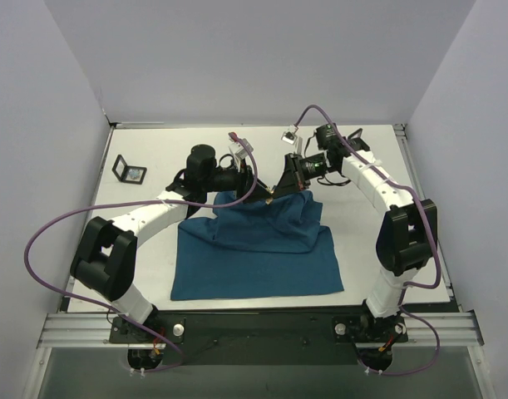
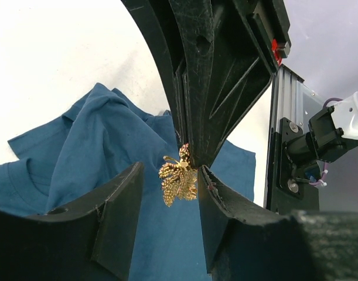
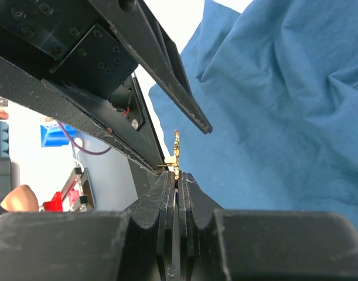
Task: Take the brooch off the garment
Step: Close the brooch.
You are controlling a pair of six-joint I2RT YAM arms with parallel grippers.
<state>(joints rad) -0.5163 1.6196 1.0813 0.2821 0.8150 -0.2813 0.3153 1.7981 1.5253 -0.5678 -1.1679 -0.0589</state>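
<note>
Two pairs of fingers are facing each other over the far edge of the garment (image 1: 254, 249), and I am watching both wrist views closely. The right fingers (image 3: 161, 202) are pressed together and are pinching the top of the brooch (image 2: 177, 178), which is hanging well above the blue cloth. In the top view the cloth is lying bunched on the bench well below it, so I am judging that the brooch is already free, though its fastening is hidden from me. The left fingers (image 2: 123, 205) are standing half spread, one on each side of the brooch; whether one is touching it I cannot tell. To do this step well, I am thinking the left fingers should keep opening and leave the brooch to the right ones. The right fingers should draw away slowly and straight, not sideways, so the small ornament is not slipping out.
</note>
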